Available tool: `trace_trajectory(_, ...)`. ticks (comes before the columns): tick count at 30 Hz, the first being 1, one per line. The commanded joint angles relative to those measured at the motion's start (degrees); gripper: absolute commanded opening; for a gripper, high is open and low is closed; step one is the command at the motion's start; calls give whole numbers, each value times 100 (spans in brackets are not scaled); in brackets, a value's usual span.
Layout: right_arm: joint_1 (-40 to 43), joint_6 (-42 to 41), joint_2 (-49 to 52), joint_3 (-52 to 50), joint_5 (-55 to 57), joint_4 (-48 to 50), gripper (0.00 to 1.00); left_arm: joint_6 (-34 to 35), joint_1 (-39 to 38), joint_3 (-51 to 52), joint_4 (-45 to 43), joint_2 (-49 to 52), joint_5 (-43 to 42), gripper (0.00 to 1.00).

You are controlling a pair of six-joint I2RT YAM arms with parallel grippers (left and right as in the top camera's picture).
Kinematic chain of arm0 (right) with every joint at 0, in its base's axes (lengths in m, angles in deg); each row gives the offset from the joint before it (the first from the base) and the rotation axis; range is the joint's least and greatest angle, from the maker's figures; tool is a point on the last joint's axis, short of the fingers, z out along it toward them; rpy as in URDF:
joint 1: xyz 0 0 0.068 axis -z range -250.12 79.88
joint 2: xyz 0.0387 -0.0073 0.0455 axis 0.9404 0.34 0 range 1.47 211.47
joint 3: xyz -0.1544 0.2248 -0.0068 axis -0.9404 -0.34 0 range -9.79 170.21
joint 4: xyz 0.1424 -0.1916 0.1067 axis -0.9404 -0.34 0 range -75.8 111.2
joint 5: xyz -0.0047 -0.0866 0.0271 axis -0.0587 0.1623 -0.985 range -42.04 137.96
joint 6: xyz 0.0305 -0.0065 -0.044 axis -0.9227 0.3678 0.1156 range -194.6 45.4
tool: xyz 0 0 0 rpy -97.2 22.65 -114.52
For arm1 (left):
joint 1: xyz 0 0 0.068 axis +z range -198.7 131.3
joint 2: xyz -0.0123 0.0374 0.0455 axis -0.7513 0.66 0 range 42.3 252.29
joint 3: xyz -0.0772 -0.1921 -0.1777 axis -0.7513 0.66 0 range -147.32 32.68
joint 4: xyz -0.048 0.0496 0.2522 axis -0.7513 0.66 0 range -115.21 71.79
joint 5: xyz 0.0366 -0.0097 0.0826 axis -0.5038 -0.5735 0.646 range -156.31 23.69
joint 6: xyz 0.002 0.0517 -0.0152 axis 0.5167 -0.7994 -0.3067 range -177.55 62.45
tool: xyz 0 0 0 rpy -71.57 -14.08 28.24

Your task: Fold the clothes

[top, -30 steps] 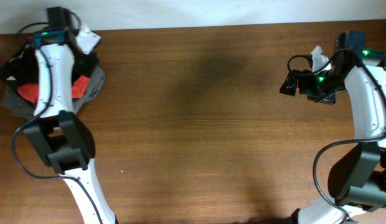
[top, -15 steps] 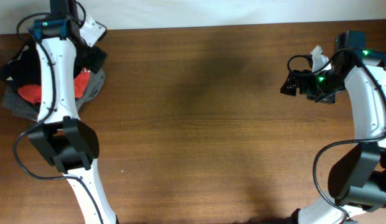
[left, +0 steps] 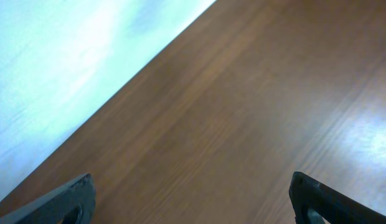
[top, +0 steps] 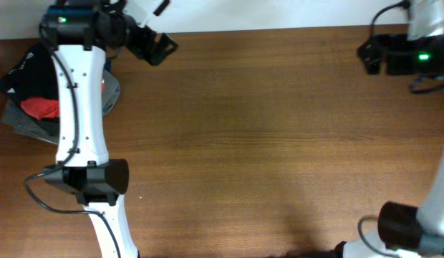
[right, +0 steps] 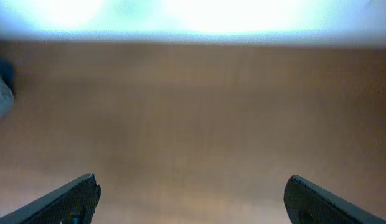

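Note:
A pile of clothes (top: 29, 100), black, grey and red, lies at the table's far left, partly hidden behind my left arm. My left gripper (top: 156, 49) is raised near the table's back edge, to the right of the pile. It is open and empty, and its wrist view (left: 192, 202) shows only bare wood between the fingertips. My right gripper (top: 370, 54) is high at the back right, open and empty. Its wrist view (right: 192, 199) shows blurred bare wood and the pale back wall.
The brown wooden table (top: 251, 150) runs the full width. Its back edge meets a white wall (top: 265, 13). A small grey-white object (right: 0, 96) shows at the left edge of the right wrist view.
My left arm has swung its gripper right, away from the clothes pile and up toward the back edge. My right arm has lifted and moved back and to the right.

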Motion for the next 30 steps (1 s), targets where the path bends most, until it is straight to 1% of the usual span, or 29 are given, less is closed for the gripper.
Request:
trace_trajectory(1,-20,83,-240,879,74,-63,99,31,-116,-39,20,-66,-295,99)
trace_trajectory(4,-20,81,-310,1290,74,-63,99,31,-195,-39,20,-66,-295,99)
trace_trajectory(6,-20,83,-350,1357,74,-66,99,31,-212,-39,20,-66,-295,99)
trace_trajectory(16,-20,81,-334,1351,76,-114,99,31,-212,-39,20,-66,-295,99)
trace_trajectory(20,-22,81,-509,1241,142,-168,99,31,-212,-39,20,-66,-295,99)
trace_trajectory(22,-22,83,-717,870,164,-33,99,31,-212,-39,20,-66,-295,99)
trace_trajectory(24,-22,81,-1036,188,160,402,99,31,-212,-39,20,-66,-295,99)
trace_trajectory(27,-22,76,-1690,-1314,-37,1596,99,31,-212,-39,20,-66,-295,99)
trace_trajectory(30,-155,61,-2494,-3141,-186,3248,99,31,-212,-39,20,-66,-295,99)
